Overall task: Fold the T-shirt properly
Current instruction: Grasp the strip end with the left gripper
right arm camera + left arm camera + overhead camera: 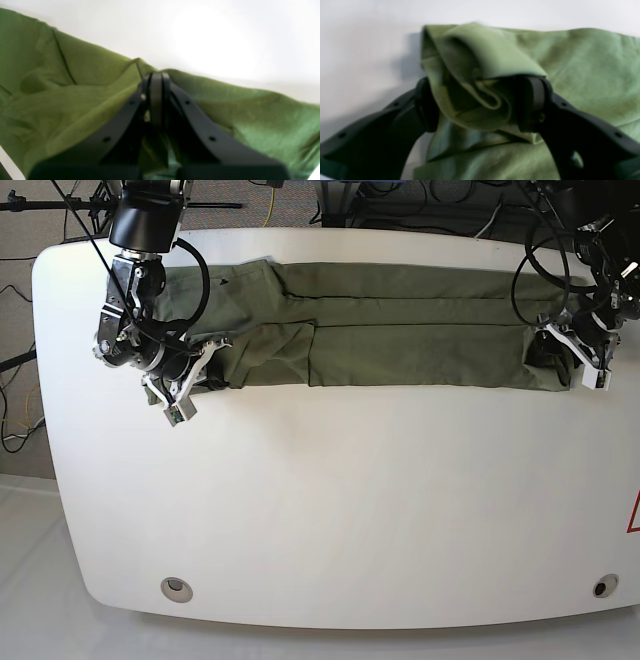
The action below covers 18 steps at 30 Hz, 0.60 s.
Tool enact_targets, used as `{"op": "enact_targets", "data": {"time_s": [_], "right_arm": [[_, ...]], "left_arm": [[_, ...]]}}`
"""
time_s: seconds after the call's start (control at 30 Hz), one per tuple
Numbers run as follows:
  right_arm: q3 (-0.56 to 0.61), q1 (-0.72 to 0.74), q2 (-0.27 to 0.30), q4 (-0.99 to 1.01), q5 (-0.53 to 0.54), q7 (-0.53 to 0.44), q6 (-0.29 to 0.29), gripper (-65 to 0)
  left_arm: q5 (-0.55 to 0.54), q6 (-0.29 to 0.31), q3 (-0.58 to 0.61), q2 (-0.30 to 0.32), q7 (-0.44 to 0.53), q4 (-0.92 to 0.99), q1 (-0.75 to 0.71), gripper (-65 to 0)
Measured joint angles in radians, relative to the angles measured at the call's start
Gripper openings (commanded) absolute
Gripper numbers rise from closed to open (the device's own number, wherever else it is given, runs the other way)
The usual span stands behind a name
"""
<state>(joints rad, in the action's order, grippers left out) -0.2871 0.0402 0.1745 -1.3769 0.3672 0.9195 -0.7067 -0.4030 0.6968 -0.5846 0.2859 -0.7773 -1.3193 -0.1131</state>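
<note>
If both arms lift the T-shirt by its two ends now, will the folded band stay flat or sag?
The T-shirt will likely sag in the middle: it lies as a long band with soft wrinkles. It is floppy; cloth curls loosely between the left gripper's wide jaws. The right gripper is shut on a thin pinch, so a hard pull might slip it out.
</note>
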Motion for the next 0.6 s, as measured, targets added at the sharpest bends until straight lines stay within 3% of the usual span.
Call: {"op": "enact_targets", "data": {"time_s": [0.17,0.2,0.6], "right_arm": [[0.000,0.000,0.000,0.000,0.000,0.000,0.000,-65.0],[0.000,0.000,0.000,0.000,0.000,0.000,0.000,-65.0],[0.000,0.000,0.000,0.000,0.000,0.000,0.000,-65.0]], "left_arm": [[-0.001,0.000,0.004,-0.004,-0.004,0.000,0.000,-62.1],[-0.002,0.000,0.006,-0.005,-0.005,0.000,-0.001,-64.4],[-0.011,0.000,0.007,-0.009,-0.011,0.001,0.000,-64.5]]}}
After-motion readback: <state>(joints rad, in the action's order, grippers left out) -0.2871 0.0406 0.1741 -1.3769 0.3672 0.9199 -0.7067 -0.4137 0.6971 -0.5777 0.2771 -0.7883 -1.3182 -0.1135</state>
